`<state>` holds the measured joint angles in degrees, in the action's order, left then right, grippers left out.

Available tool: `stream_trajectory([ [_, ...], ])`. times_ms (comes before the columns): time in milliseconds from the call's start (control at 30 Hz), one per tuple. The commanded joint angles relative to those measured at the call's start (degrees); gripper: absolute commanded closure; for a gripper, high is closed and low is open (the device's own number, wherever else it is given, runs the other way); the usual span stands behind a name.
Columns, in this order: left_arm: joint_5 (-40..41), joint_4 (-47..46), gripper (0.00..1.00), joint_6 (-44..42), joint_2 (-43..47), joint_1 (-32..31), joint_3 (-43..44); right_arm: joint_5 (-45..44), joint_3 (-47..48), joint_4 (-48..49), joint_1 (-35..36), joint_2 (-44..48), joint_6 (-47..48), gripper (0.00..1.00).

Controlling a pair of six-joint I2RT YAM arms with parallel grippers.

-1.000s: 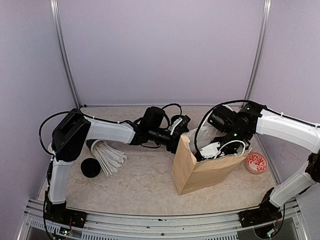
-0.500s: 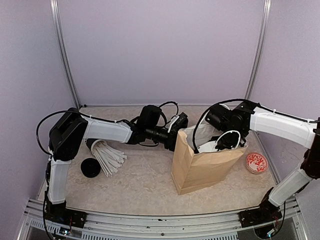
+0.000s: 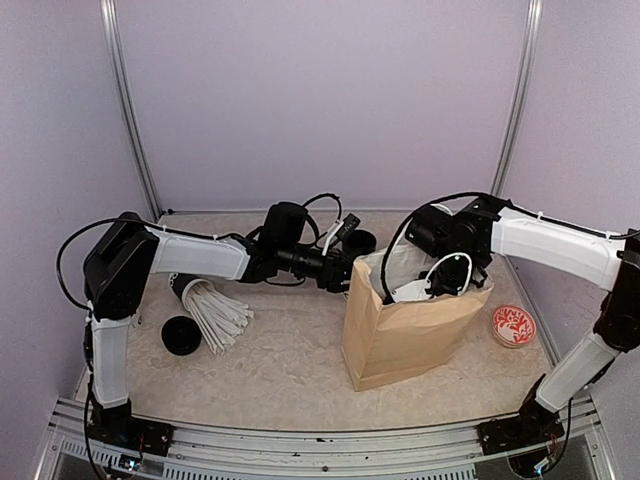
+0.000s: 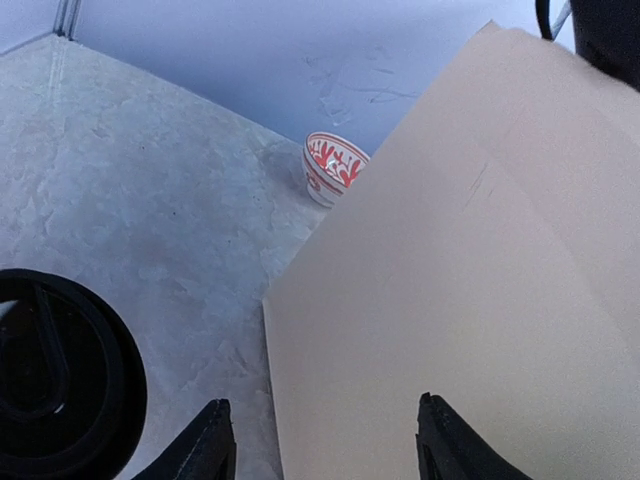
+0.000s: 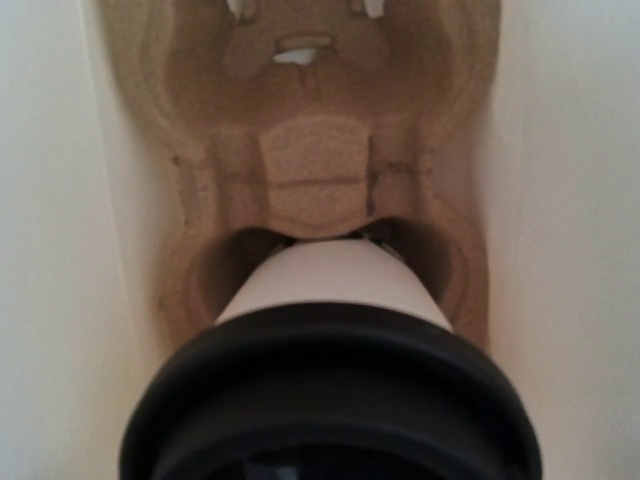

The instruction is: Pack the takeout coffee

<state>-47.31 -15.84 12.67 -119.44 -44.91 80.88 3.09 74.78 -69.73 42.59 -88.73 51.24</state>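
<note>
A white takeout coffee cup [image 5: 330, 275] with a black lid [image 5: 330, 395] fills the right wrist view. Its base sits in a socket of the brown cardboard carrier [image 5: 315, 175] at the bottom of the paper bag [image 3: 400, 335]. My right gripper [image 3: 432, 285] reaches down into the bag's open top and is closed around the cup, with the lid hiding its fingers. My left gripper [image 4: 328, 445] is open beside the bag's left wall [image 4: 460, 280], gripping nothing.
A dark round cup [image 3: 358, 241] stands behind the bag, by the left gripper. A red-and-white bowl [image 3: 513, 325] sits right of the bag. A black cup of white straws [image 3: 212, 308] and a black lid [image 3: 182, 335] lie at the left.
The left arm has drawn back to the left, away from the bag. The right gripper has barely moved inside the bag.
</note>
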Motion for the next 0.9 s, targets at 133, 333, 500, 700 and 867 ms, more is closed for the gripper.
stream_trajectory([
  [133,1.84,1.79,0.38,-1.79,7.21,1.46,-0.27,9.60,4.53,-9.12,-0.10,-2.96,-4.51,0.27],
  [333,3.06,4.55,0.37,-3.18,9.88,1.75,1.02,10.54,7.62,-9.12,-0.06,-3.08,-6.58,0.20],
  [500,3.36,7.00,0.36,-4.31,11.25,1.92,3.22,10.15,10.09,-9.11,-0.11,-2.27,-7.01,0.19],
  [700,0.38,7.43,0.34,-3.43,11.53,1.93,6.66,10.05,12.65,-9.11,-0.09,-0.98,-6.43,0.15],
  [867,-2.70,7.84,0.34,-1.71,10.36,1.93,9.74,9.94,11.16,-8.27,-0.01,-0.04,-6.42,0.13],
])
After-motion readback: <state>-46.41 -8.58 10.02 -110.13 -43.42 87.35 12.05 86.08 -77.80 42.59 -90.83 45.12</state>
